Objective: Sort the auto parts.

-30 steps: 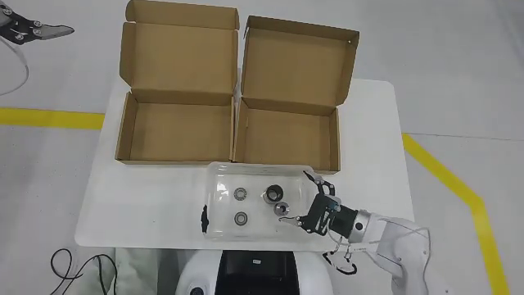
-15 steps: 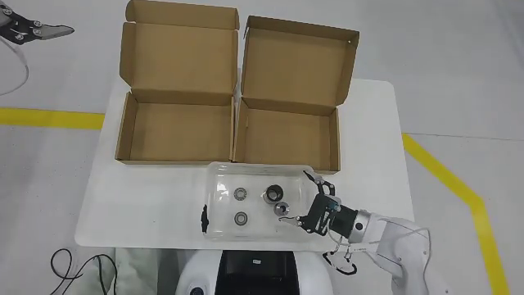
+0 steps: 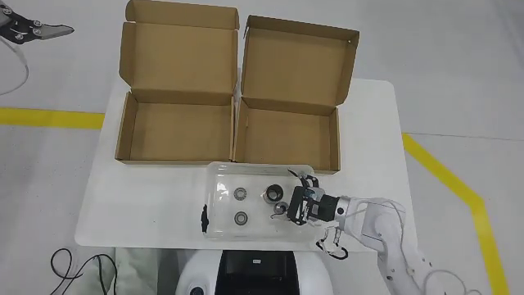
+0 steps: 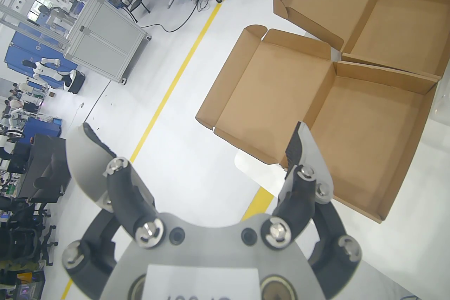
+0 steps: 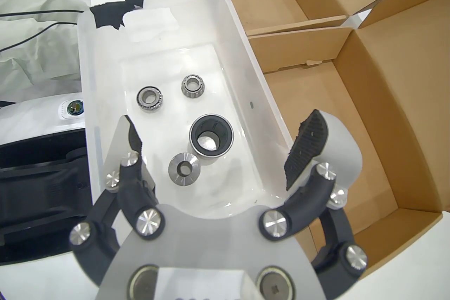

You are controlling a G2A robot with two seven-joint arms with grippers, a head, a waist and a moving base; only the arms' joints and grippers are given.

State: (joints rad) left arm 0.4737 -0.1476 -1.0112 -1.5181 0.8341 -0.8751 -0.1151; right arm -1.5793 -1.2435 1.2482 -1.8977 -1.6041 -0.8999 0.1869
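A clear plastic bin (image 3: 214,172) at the table's front holds two ring bearings (image 5: 150,98) (image 5: 192,86), a black sleeve (image 5: 211,134) and a small metal cone (image 5: 184,169). My right gripper (image 5: 218,143) hovers open over the bin's right end, with the sleeve and cone between and below its fingers; it holds nothing. In the top view the right gripper (image 3: 293,205) is next to the cone (image 3: 281,208). My left gripper (image 4: 191,139) is open and empty, up in the air off the table's left side, facing the two boxes.
Two open cardboard boxes (image 3: 176,131) (image 3: 286,138) stand side by side behind the bin, lids folded back, with nothing in them. Black tape (image 5: 112,13) marks the bin's left end. Bare white tabletop (image 3: 368,131) lies right of the boxes.
My right gripper has moved left from beside the bin's right end to above its inside, closer to the cone and sleeve. The parts have not moved.
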